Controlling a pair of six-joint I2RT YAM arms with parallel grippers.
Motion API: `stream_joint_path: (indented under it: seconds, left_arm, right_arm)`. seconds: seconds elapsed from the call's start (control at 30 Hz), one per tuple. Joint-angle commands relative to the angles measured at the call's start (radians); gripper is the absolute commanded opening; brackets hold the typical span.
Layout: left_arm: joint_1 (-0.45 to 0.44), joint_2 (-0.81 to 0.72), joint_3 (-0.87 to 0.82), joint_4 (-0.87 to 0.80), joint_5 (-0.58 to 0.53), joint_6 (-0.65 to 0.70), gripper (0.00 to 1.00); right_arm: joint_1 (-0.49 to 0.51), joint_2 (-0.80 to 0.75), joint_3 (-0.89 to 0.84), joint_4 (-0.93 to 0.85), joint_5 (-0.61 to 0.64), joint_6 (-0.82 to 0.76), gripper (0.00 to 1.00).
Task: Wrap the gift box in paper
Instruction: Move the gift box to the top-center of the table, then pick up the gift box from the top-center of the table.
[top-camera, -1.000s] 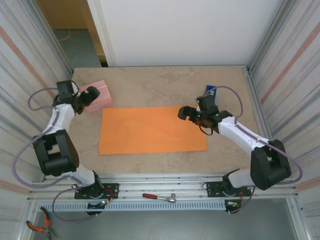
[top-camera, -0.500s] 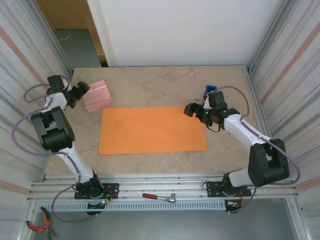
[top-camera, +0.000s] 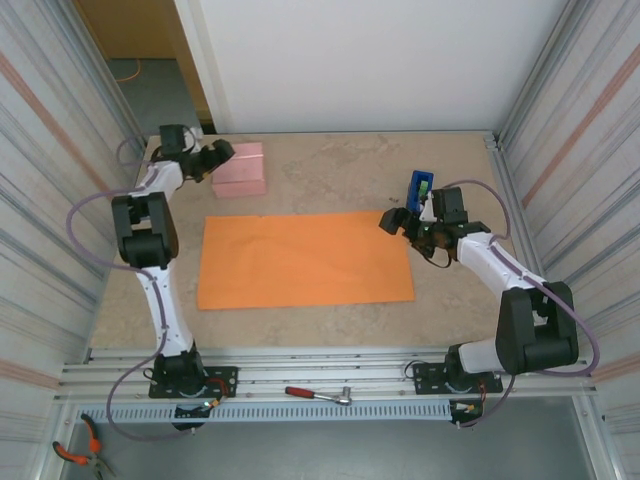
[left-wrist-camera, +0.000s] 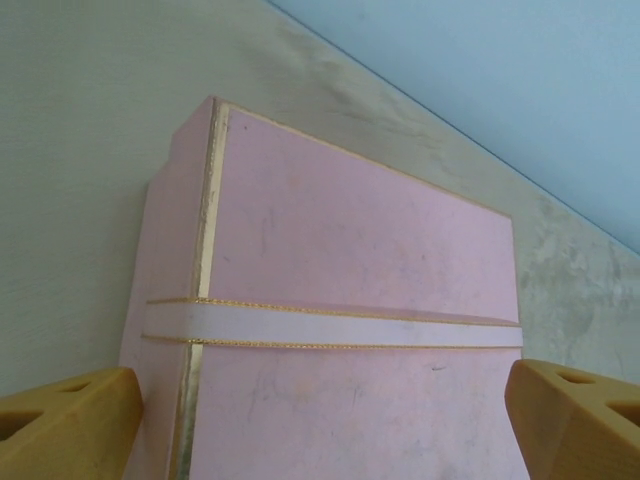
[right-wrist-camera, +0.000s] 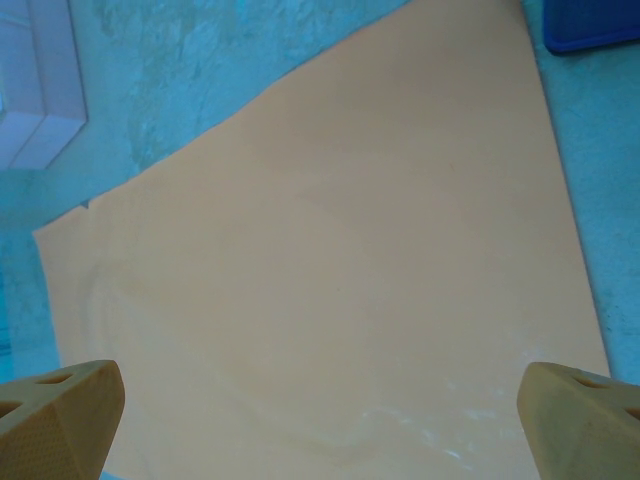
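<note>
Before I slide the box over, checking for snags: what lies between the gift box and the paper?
A bare strip of tabletop, nothing on it, seen in the top view between the gift box and the paper.

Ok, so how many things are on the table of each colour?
Pink: 1, gift box
Orange: 1, paper
Blue: 1, tape dispenser
Total: 3
</note>
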Motion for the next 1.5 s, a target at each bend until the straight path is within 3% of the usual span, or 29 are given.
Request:
stream_joint_path:
  seconds: [0.0,0.27,0.5,0.8,1.13,1.47]
  left_arm:
    - [-0.059,0.054,0.106,-0.007,0.034,0.037,0.94]
    - [-0.199,0.131,0.200,-0.014,0.066,0.129,0.94]
    - [-0.276,0.084,0.126,0.025,0.110,0.148,0.94]
    - [-0.258,-0.072,-0.133,0.164,-0.019,-0.121,0.94]
    - [-0.273,-0.019,-0.075,0.127,0.022,-0.203,0.93]
    - [-0.286,0.065,0.020,0.106,0.039,-0.235,0.92]
  right_arm:
    - [-0.012,-0.017,-0.019,0.014,-0.042,-0.004,0.99]
    - [-0.016,0.020,0.014,0.055,-0.036,-0.011,0.94]
    - [-0.015,0.184,0.165,0.095,-0.087,-0.003,0.84]
    - [0.023,0.552,0.611,0.043,-0.150,-0.022,0.79]
    - [0.084,0.946,1.144,-0.062,-0.183,-0.014,0.77]
    - [0.137,1.202,1.482,-0.160,-0.160,0.028,0.75]
